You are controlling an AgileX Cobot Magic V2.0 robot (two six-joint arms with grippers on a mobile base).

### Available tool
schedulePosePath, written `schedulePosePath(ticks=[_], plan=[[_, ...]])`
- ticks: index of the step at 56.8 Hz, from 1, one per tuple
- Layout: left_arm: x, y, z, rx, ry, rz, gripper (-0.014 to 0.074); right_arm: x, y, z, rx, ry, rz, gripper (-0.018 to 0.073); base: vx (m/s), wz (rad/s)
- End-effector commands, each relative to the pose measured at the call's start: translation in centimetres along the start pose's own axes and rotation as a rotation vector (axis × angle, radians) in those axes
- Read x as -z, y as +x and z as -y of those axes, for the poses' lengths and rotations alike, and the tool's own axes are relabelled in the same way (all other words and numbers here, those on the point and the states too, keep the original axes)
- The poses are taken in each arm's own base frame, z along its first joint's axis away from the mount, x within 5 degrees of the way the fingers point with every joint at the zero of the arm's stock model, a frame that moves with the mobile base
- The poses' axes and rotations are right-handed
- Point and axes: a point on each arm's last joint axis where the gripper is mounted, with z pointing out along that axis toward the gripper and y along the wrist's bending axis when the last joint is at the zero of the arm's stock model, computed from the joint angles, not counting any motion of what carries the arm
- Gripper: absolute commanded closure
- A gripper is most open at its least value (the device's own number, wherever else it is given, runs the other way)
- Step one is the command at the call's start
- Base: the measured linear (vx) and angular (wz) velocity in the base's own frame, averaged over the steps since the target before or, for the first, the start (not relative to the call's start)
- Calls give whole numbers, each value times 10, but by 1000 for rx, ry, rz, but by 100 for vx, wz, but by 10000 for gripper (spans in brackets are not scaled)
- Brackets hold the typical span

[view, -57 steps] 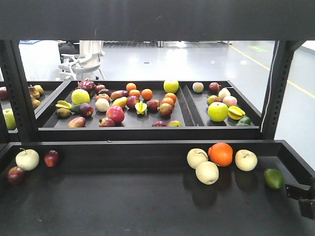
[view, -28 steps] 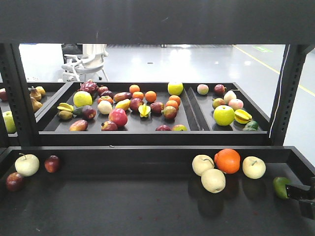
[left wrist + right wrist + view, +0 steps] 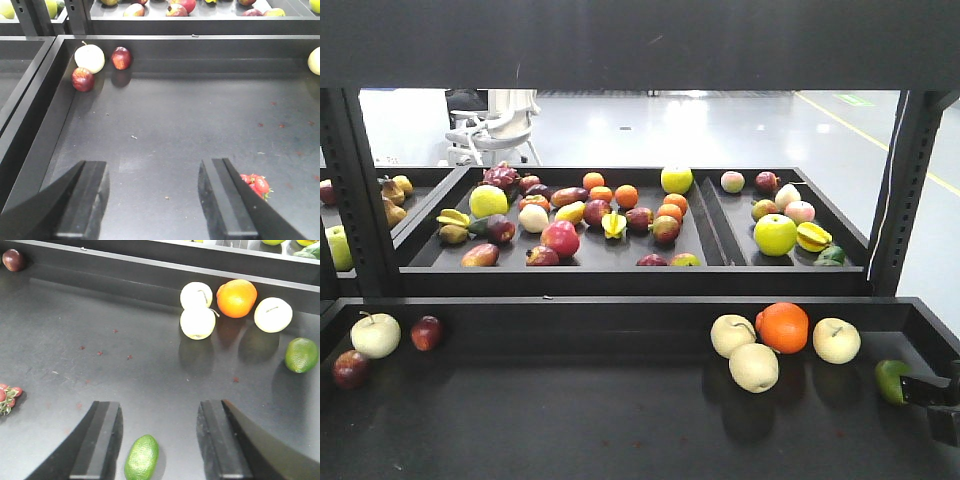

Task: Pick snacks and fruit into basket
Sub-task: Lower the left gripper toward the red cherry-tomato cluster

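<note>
On the lower shelf (image 3: 620, 430), right of centre and close to the back wall: three pale apples (image 3: 197, 322) and an orange (image 3: 236, 298), bunched close together. Toward the right wall, apart from the bunch, a green lime (image 3: 301, 354). In the front view, half masked by a black part (image 3: 932, 392) cut by the frame's edge, not identifiable.

Nearer the front, a second lime (image 3: 141, 457), flat on the shelf floor between the fingers of the right pincer (image 3: 159, 407) and hard by the left one. Touching or not, impossible to tell. Right pincer spread wide, gripping nothing.

At the left edge of the right wrist view, a strawberry cluster (image 3: 7, 396), cut off there. In the left wrist view, partly hidden behind one finger. Left pincer (image 3: 154, 165) also wide apart and empty, above bare shelf floor.

In the far left corner, a stemmed pale apple (image 3: 90, 58) and one of two red apples (image 3: 121, 58) against the back wall, with the other red one just beside the pale apple, near the side wall.

Behind, on a further shelf, divided rear trays (image 3: 570, 272) heaped with mixed fruit (image 3: 560, 238), among them a yellow starfruit (image 3: 613, 224). Many pieces too small to name. More fruit at far left, partly hidden by an upright post (image 3: 355, 190).
</note>
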Motion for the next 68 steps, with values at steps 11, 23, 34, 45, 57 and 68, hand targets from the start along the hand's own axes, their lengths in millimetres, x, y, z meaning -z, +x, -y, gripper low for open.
schedulePosePath(ticks=[11,23,34,45,57,68], plan=[[5,-15,2,-6,26,90,101,10,-15,1,-2,32,95,163,0,0],[5,-15,2,-6,27,91,101,10,-15,1,-2,31,95,163,0,0],[5,-15,2,-6,28,94,101,10,-15,0,-12,22,94,163,0,0],[5,-15,2,-6,28,94,101,10,-16,-1,-44,2,110,163,0,0],[5,-15,2,-5,27,89,101,10,-16,-1,-46,1,111,163,0,0],[5,-17,3,-5,38,111,101,10,-16,-2,-47,-1,109,163,0,0]])
